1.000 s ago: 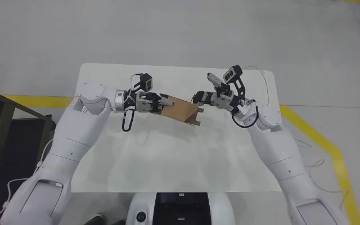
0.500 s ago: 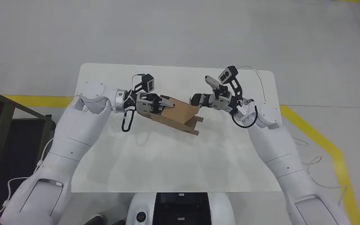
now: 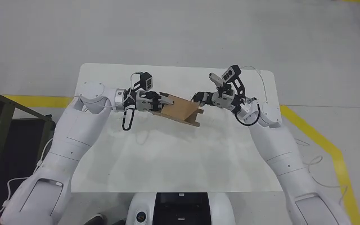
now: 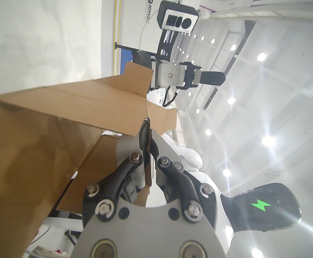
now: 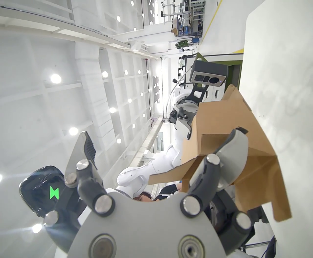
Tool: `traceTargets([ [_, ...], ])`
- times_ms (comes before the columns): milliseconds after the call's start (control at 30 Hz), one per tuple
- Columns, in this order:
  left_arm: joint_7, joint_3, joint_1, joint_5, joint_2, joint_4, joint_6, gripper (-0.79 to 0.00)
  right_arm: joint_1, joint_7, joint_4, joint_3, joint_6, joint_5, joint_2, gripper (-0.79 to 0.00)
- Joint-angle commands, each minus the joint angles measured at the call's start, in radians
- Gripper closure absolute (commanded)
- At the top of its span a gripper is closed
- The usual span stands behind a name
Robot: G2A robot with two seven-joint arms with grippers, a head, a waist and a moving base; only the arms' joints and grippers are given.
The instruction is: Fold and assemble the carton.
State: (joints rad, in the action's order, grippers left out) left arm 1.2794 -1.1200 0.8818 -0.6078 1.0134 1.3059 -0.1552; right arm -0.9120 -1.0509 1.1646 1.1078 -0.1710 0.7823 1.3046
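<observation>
Spanning the top view, the white worktop point(image 3: 169, 163) is the largest thing, and above its far half the brown carton point(image 3: 181, 108) hangs between the two arms. It is partly opened and tilted, with loose flaps at the right arm's end. From above, the grips are too small to judge, but the wrist views settle them. In the left wrist view the left pincer point(image 4: 147, 133) is pressed together on a thin cardboard edge, squeezed between its dark pads. In the right wrist view the right pincer point(image 5: 161, 136) is spread wide. One finger point(image 5: 229, 151) lies against a flap at the carton's open end, and the other finger point(image 5: 83, 149) stands well apart in free air. Even the lowest flap hangs clear of the worktop. The cardboard faces are plain brown. A line of small print point(image 4: 151, 9) runs along the wall point(image 4: 132, 22) behind.
</observation>
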Motion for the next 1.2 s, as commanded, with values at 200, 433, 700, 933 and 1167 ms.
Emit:
traceTargets([
  [200, -0.075, -0.016, 0.013, -0.02, 0.002, -0.006, 0.015, 0.0, -0.017, 0.011, 0.018, 0.021, 0.009, 0.006, -0.003, -0.785],
  [433, -0.13, -0.022, 0.015, -0.029, 0.006, -0.014, 0.035, 0.0, -0.048, 0.008, 0.065, 0.016, 0.029, 0.008, -0.003, -0.785],
  [700, -0.183, -0.021, 0.014, -0.027, 0.011, -0.038, 0.046, 0.0, -0.078, -0.009, 0.141, -0.006, 0.066, -0.01, -0.003, -0.785],
  [933, -0.199, -0.028, 0.009, -0.053, 0.016, -0.052, 0.049, 0.0, -0.079, -0.006, 0.155, -0.047, 0.087, -0.017, 0.005, -0.785],
  [1167, -0.188, -0.03, 0.008, -0.075, 0.019, -0.054, 0.04, 0.0, -0.062, 0.004, 0.145, -0.084, 0.08, -0.003, 0.018, -0.785],
])
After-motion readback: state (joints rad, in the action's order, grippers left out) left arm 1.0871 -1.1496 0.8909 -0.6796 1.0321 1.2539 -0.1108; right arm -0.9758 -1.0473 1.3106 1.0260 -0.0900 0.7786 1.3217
